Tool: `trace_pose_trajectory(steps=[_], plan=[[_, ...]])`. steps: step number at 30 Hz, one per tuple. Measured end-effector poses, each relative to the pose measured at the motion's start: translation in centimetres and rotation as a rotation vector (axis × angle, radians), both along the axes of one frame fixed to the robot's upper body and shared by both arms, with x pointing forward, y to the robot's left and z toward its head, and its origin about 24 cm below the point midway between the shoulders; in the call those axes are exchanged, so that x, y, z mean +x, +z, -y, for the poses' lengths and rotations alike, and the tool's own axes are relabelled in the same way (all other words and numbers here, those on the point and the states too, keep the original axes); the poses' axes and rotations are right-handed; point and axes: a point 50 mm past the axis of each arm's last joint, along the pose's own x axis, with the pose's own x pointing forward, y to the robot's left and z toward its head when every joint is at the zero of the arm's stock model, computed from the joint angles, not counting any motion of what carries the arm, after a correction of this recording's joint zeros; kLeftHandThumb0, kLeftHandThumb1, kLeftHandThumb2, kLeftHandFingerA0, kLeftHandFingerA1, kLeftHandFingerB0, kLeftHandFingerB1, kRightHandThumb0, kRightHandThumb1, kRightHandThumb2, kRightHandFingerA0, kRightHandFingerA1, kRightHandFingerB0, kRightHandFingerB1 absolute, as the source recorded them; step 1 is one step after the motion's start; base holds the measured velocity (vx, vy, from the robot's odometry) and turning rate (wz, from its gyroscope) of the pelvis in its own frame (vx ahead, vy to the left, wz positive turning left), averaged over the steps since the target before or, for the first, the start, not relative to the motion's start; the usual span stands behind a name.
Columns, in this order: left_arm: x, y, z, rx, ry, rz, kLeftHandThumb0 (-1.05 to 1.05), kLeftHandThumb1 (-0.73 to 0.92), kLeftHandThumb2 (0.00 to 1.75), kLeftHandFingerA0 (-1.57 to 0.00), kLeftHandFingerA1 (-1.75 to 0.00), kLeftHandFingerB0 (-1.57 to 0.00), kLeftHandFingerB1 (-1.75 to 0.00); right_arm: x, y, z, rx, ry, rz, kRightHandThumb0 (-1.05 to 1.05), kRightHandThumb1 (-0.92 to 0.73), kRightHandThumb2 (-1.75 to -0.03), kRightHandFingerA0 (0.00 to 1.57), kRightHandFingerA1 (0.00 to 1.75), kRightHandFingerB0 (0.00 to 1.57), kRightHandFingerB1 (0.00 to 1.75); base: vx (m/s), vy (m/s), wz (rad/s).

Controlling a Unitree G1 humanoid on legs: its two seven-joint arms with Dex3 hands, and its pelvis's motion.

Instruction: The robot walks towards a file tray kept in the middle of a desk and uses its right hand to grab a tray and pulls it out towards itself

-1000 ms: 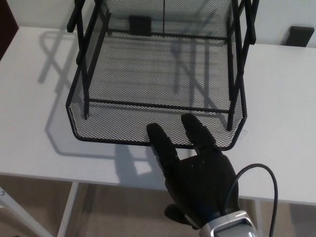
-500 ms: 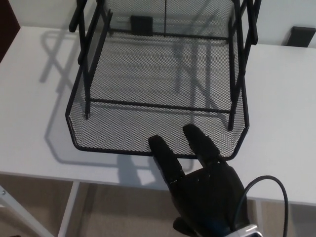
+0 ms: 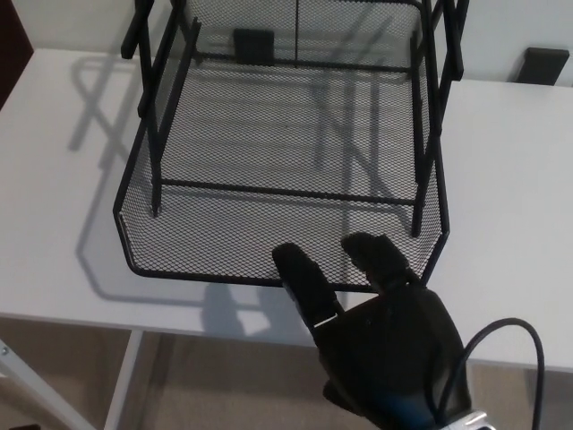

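Right hand [image 3: 380,336]: fingers hooked over near rim of mesh tray [image 3: 277,202], holding it; pull-out step under way; next, draw nearer along desk [image 3: 510,197]

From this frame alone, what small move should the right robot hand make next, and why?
Probably keep drawing toward the robot. The right robot hand has its fingers over the front rim of the black wire-mesh tray, which already lies forward of the black frame's uprights near the white desk's front edge. Whether the thumb clamps beneath is hidden, so pull gently.
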Motion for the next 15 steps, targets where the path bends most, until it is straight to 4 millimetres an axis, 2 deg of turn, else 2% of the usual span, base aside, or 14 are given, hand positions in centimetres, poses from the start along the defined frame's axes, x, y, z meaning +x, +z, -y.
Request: trace_pose_trajectory(steps=[1, 2, 3, 4, 6, 8, 9, 12, 13, 14, 15], plan=[[0.0, 0.0, 0.0, 0.000, -0.001, 0.001, -0.66, 0.32, 0.51, -0.84, -0.64, -0.41, -0.57, -0.1, 0.2, 0.0, -0.003, 0.004, 0.011, -0.71, -0.44, -0.83, 0.02, 0.17, 0.05, 0.18, 0.00, 0.000, 0.00], [0.0, 0.0, 0.0, -0.001, -0.002, 0.001, -0.71, 0.28, 0.74, -0.80, -0.69, -0.39, -0.59, -0.1, 0.2, 0.0, -0.005, 0.008, 0.018, -0.73, -0.45, -0.85, 0.01, 0.16, 0.03, 0.17, 0.00, 0.000, 0.00], [0.0, 0.0, 0.0, -0.001, -0.002, 0.001, -0.66, 0.34, 0.51, -0.76, -0.65, -0.42, -0.55, -0.1, 0.3, 0.1, -0.005, 0.010, 0.022, -0.78, -0.49, -0.89, 0.00, 0.14, 0.01, 0.14, 0.00, 0.000, 0.00], [0.0, 0.0, 0.0, -0.001, -0.003, 0.001, -0.60, 0.31, 0.50, -0.86, -0.65, -0.41, -0.55, -0.2, 0.5, 0.1, -0.007, 0.018, 0.033, -0.78, -0.50, -0.91, 0.00, 0.16, 0.00, 0.14, 0.00, 0.000, 0.00], [0.1, 0.0, 0.1, -0.003, -0.005, 0.001, -0.64, 0.32, 0.51, -0.89, -0.65, -0.42, -0.58, -0.4, 0.7, 0.2, -0.010, 0.029, 0.047, -0.82, -0.54, -0.94, 0.00, 0.13, 0.00, 0.12, 0.00, 0.000, 0.00], [0.1, 0.0, 0.1, -0.005, -0.006, 0.000, -0.63, 0.33, 0.51, -0.83, -0.63, -0.44, -0.57, -0.6, 0.9, 0.3, -0.012, 0.040, 0.060, -0.81, -0.50, -0.94, 0.04, 0.18, 0.07, 0.17, 0.00, 0.000, 0.00], [0.0, 0.0, 0.1, -0.006, -0.007, 0.000, -0.62, 0.34, 0.51, -0.84, -0.63, -0.44, -0.55, -0.7, 1.1, 0.3, -0.013, 0.047, 0.070, -0.91, -0.56, -0.96, 0.10, 0.20, 0.12, 0.14, 0.00, 0.000, 0.00], [0.1, 0.0, 0.1, -0.006, -0.009, -0.002, -0.63, 0.34, 0.51, -0.81, -0.65, -0.45, -0.55, -1.1, 1.5, 0.6, -0.016, 0.070, 0.108, -0.92, -0.58, -0.99, 0.11, 0.13, 0.10, 0.10, 0.00, 0.000, 0.00], [0.0, 0.0, 0.1, -0.005, -0.010, -0.003, -0.63, 0.33, 0.51, -0.83, -0.66, -0.45, -0.56, -1.3, 1.7, 0.6, -0.017, 0.076, 0.121, -0.92, -0.58, -0.99, 0.11, 0.16, 0.10, 0.10, 0.00, 0.000, 0.00], [0.0, 0.0, 0.1, -0.005, -0.011, -0.003, -0.64, 0.33, 0.51, -0.84, -0.66, -0.48, -0.57, -1.4, 1.7, 0.7, -0.019, 0.080, 0.130, -0.94, -0.59, -1.00, 0.06, 0.42, 0.02, 0.26, 0.00, 0.000, 0.00], [0.0, 0.0, 0.1, -0.005, -0.013, -0.004, -0.64, 0.32, 0.52, -0.85, -0.64, -0.47, -0.57, -1.7, 1.9, 0.9, -0.023, 0.088, 0.148, -0.40, -0.30, -0.97, 0.00, 0.50, 0.00, 0.49, 0.00, 0.000, 0.00]])
